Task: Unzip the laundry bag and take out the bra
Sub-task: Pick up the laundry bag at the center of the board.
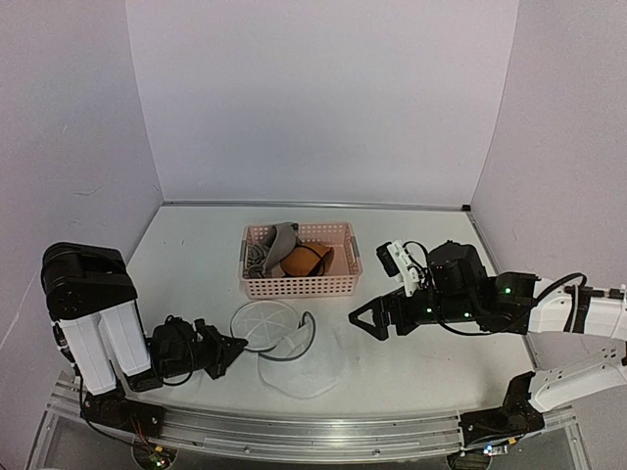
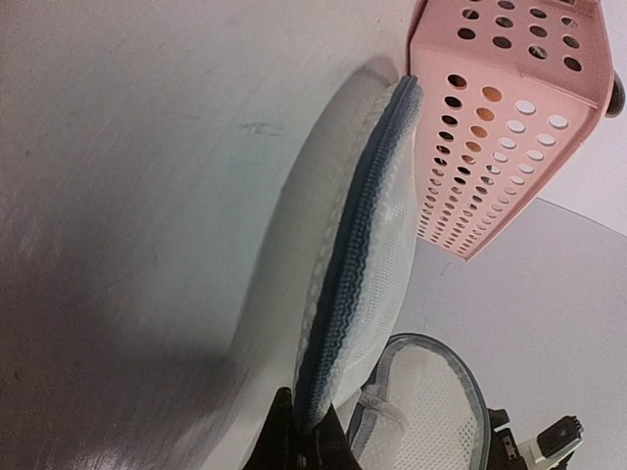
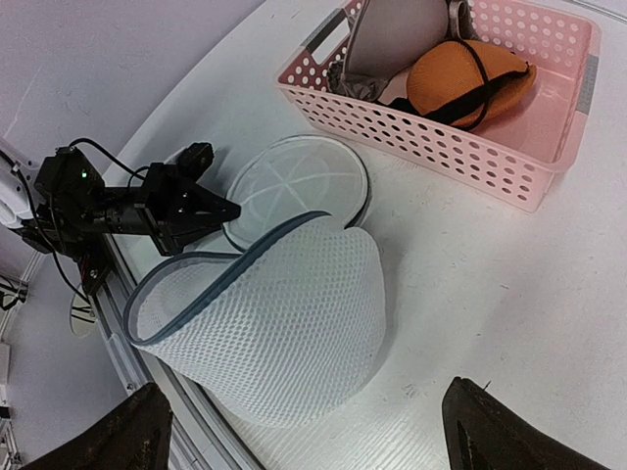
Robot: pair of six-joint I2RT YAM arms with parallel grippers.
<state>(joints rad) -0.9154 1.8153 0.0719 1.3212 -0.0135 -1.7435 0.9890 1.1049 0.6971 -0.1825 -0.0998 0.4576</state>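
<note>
Left wrist, hand (image 2: 308, 436) pinching laundry bag rim (image 2: 357, 230)

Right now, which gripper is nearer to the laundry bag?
Left. The left gripper is shut on the zip rim of the laundry bag; the right gripper stands open on the bag's right side, apart from it.

White mesh laundry bag (image 3: 284, 323) edged in dark grey zip; pink basket (image 3: 431, 137) dotted with round holes (inside, orange bra (image 3: 460, 73) with black strap, grey cloth (image 3: 392, 34) beside); off-white table (image 1: 421, 362)
</note>
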